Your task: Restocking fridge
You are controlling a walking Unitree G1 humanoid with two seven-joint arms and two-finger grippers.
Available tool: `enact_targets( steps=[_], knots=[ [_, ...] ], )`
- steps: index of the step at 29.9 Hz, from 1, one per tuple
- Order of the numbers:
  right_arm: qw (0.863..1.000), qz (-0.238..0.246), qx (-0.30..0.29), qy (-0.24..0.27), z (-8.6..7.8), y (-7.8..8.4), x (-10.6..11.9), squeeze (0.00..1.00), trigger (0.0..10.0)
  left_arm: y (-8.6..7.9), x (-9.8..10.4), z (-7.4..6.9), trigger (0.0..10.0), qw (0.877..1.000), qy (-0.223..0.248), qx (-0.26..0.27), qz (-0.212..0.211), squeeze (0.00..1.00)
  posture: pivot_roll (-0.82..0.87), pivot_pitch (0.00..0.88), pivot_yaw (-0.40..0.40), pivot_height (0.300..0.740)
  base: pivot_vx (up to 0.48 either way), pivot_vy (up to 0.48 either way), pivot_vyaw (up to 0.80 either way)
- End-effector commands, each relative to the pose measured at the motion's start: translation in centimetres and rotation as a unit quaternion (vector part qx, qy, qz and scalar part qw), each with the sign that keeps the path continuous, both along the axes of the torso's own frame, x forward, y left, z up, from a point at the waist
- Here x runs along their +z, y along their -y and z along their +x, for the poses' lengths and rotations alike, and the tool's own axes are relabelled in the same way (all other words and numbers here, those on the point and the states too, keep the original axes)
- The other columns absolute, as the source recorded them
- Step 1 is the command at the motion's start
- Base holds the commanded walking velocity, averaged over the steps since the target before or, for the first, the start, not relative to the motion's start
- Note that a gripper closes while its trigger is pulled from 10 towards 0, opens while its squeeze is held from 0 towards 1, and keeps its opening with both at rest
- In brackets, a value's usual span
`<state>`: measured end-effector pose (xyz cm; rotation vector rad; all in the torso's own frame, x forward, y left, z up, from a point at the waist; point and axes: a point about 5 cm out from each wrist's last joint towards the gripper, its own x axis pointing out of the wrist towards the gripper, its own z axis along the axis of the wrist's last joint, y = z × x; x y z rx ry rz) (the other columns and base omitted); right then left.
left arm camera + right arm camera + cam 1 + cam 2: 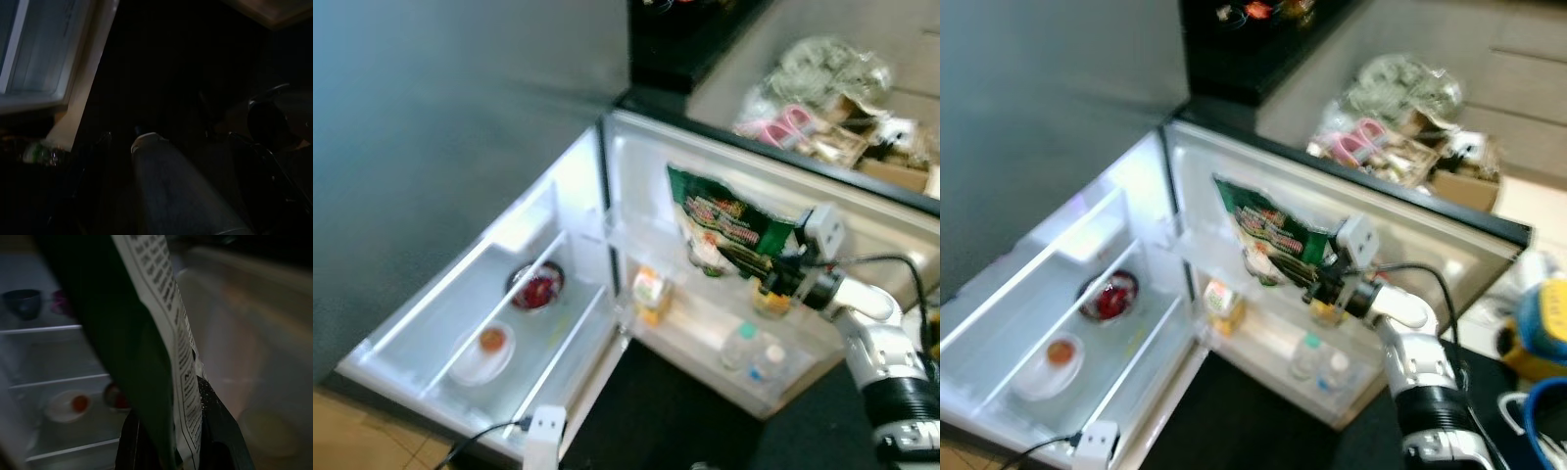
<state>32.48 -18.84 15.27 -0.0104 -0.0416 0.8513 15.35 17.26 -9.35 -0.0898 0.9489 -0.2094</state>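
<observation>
Holding a green bag (729, 230), the right pincer (773, 266) should lower it upright into the door shelf (705, 333) just below, above the bottles (754, 354).

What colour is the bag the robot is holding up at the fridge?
The bag is dark green with red and white print, clearest in the left eye view.

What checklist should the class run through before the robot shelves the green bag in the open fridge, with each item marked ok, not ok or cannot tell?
1. Fridge door open: ok.
2. Right gripper shut on the green bag: ok, fingers pinch its edge.
3. Bag held beside the door shelf: ok.
4. Room on that shelf: cannot tell; a carton, a jar and two bottles already stand in the door.
5. Bag sealed: cannot tell.
6. Left gripper out of the way: ok, hanging low in the dark.
</observation>
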Motion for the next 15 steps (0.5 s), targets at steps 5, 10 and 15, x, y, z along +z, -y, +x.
enact_targets(
  steps=[5, 10, 15],
  knots=[
    [0.998, 0.024, 0.045, 0.027, -0.2, -2.0, 1.8, 0.0, 10.0, 0.0, -0.4, -1.1, 10.0, 1.0, -0.018, -0.003, 0.002, 0.0, -0.07, 0.075, 0.011, 0.74, 0.0, 0.0, 0.0],
    [0.996, 0.043, 0.066, 0.028, -0.8, -2.6, 2.4, 0.0, 10.0, 0.1, -0.5, -1.1, 10.0, 1.0, -0.019, -0.006, 0.0, 0.0, -0.07, 0.074, 0.015, 0.74, 0.0, 0.0, 0.0],
    [0.996, 0.053, 0.06, 0.043, -0.6, -3.0, 3.3, 0.0, 10.0, 0.2, -0.4, -1.0, 10.0, 1.0, -0.017, -0.008, 0.0, 0.0, -0.07, 0.081, 0.018, 0.74, 0.0, 0.0, 0.0]
  ],
)
